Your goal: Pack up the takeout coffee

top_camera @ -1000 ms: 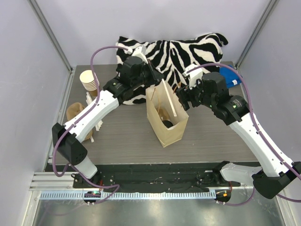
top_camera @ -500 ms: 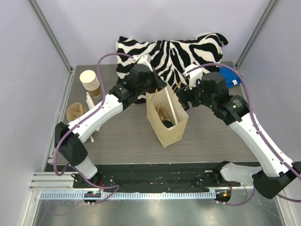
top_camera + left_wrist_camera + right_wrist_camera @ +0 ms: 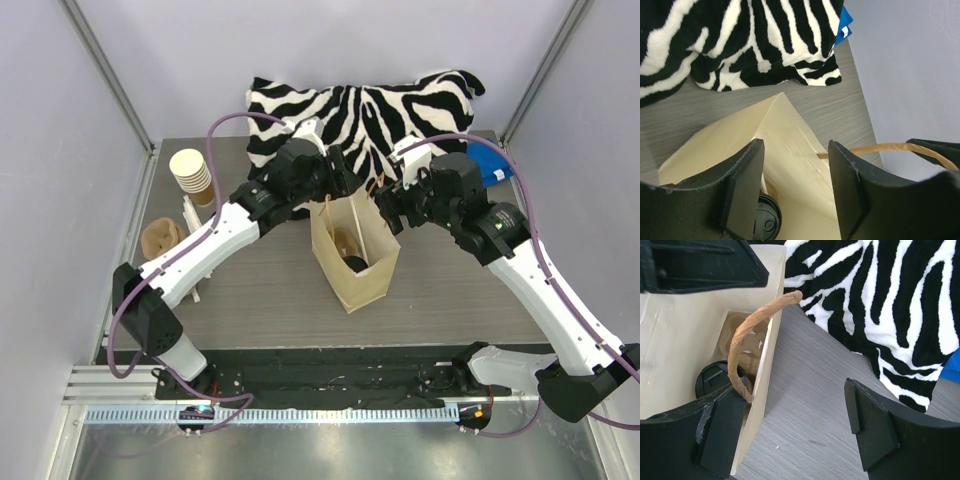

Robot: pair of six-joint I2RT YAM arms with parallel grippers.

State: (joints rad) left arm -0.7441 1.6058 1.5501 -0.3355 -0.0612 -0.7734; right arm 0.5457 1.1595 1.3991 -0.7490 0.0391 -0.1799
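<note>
The takeout coffee (image 3: 715,380) sits at the bottom of the open paper bag (image 3: 365,283), which stands at the centre of the top view. Only the coffee's black lid shows. The left gripper (image 3: 795,147) hangs just above the upper edge of the bag's mouth, its fingers spread with nothing between them. The right gripper (image 3: 792,390) is at the bag's right rim, fingers wide apart and holding nothing, one finger beside the twisted paper handle (image 3: 756,332). A zebra-print cloth (image 3: 380,105) lies along the top of the frame, and a stack of unlidded cups (image 3: 190,172) stands at the upper left.
</note>
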